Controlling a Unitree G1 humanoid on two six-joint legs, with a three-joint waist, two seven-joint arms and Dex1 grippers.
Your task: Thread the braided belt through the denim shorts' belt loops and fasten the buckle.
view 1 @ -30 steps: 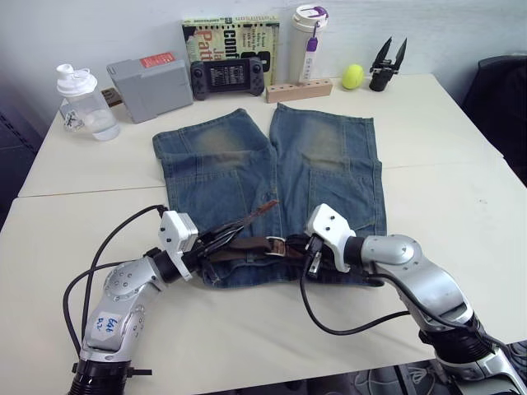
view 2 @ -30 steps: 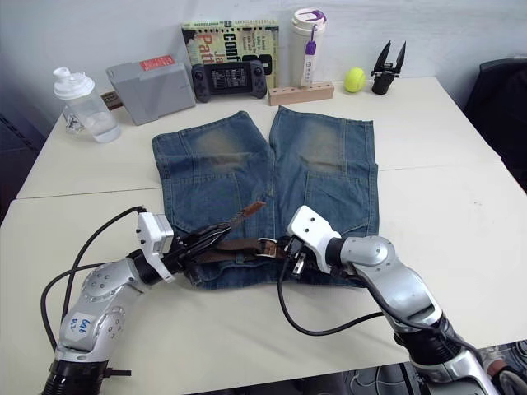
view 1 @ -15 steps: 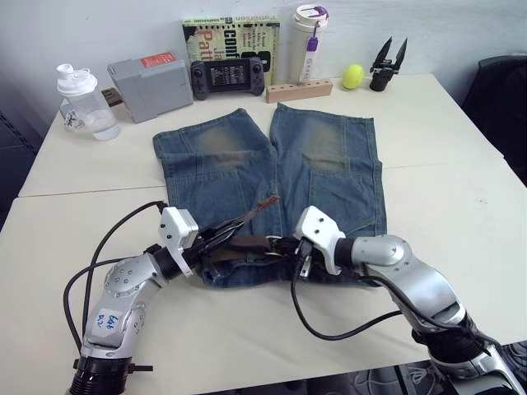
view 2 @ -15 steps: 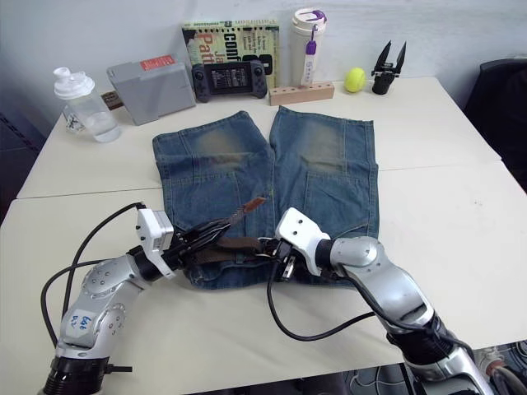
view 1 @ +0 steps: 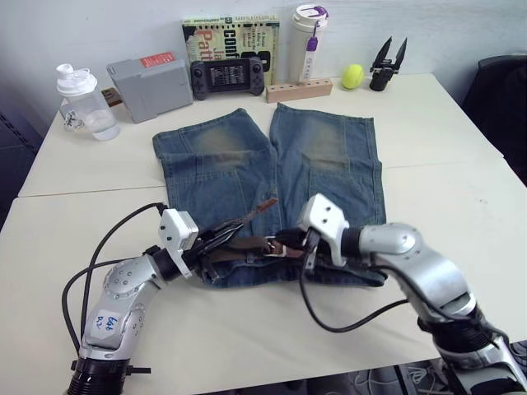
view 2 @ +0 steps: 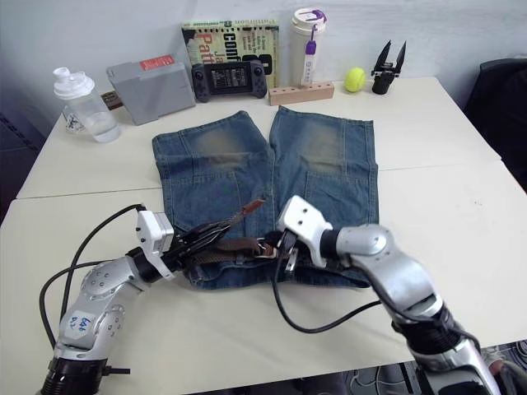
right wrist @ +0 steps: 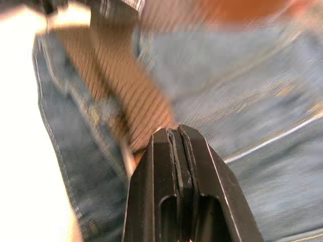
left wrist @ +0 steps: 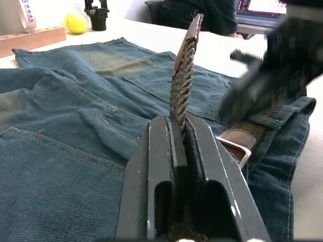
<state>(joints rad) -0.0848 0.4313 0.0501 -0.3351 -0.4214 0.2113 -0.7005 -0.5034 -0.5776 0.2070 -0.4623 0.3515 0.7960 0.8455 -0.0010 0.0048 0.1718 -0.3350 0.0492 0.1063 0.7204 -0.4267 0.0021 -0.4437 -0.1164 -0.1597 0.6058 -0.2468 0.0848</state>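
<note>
- Right gripper (view 1: 290,239), fingers pressed together, has swung back toward three o'clock, off the buckle (view 1: 275,248).
- Left gripper (left wrist: 180,132) keeps pinching the braided belt (left wrist: 182,85); buckle unfastened, I'd say.

A pale cream tabletop (view 1: 445,148) carries everything. The denim shorts (view 1: 272,177) lie flat at its middle, legs toward the far edge. Along that far edge stand a clear shaker bottle (view 1: 82,103), a grey box (view 1: 148,82), a handheld game console (view 1: 228,76) before a book (view 1: 230,37), a wooden block (view 1: 298,89), a white tumbler (view 1: 310,41), a yellow-green ball (view 1: 352,76) and a spare black claw (view 1: 387,64).
</note>
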